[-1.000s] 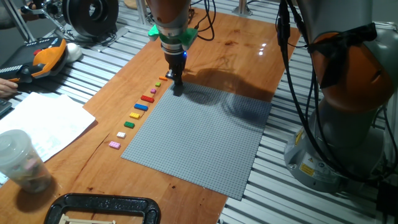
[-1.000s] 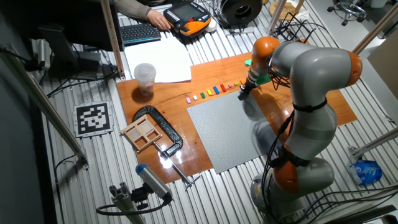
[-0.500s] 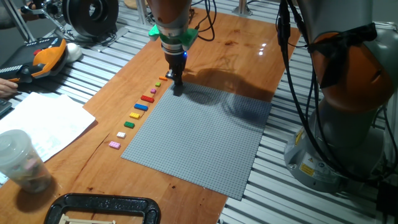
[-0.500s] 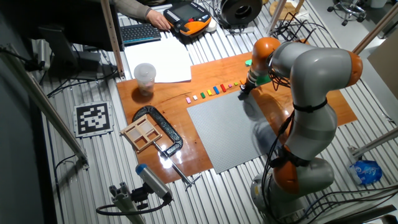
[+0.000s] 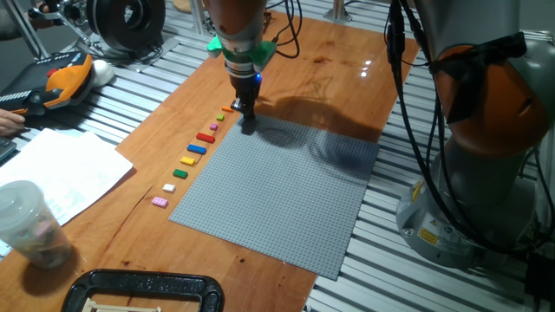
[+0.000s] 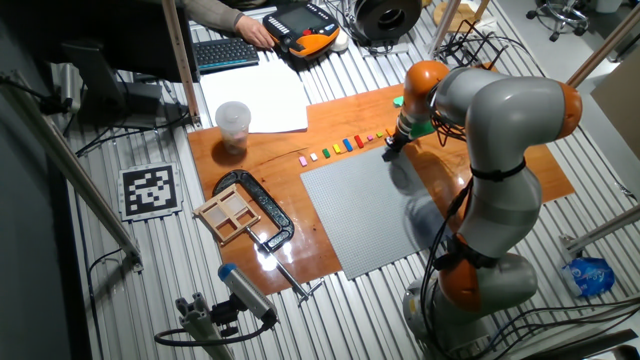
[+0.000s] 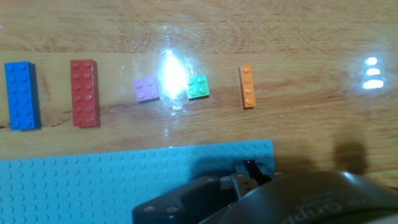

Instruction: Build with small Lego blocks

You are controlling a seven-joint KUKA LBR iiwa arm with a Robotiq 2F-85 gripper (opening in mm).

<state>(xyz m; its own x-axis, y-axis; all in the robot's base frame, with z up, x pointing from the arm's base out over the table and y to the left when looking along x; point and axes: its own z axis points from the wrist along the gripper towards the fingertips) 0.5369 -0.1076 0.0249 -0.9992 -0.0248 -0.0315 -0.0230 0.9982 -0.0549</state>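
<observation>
The small Lego blocks lie in a row on the wooden board beside the grey baseplate: pink, white, green, yellow, blue, red, then smaller ones up to orange. The hand view shows blue, red, purple, green and orange. My gripper stands upright with its tips on the plate's far corner, beside the orange end of the row. Its fingers are slightly open. A small dark bit shows at the tips; I cannot make out what it is.
A plastic cup stands on the left part of the board, and paper sheets lie at its left edge. A black clamp grips the near edge. The robot's base stands at the right. In the other fixed view a small wooden tray sits at the board's corner.
</observation>
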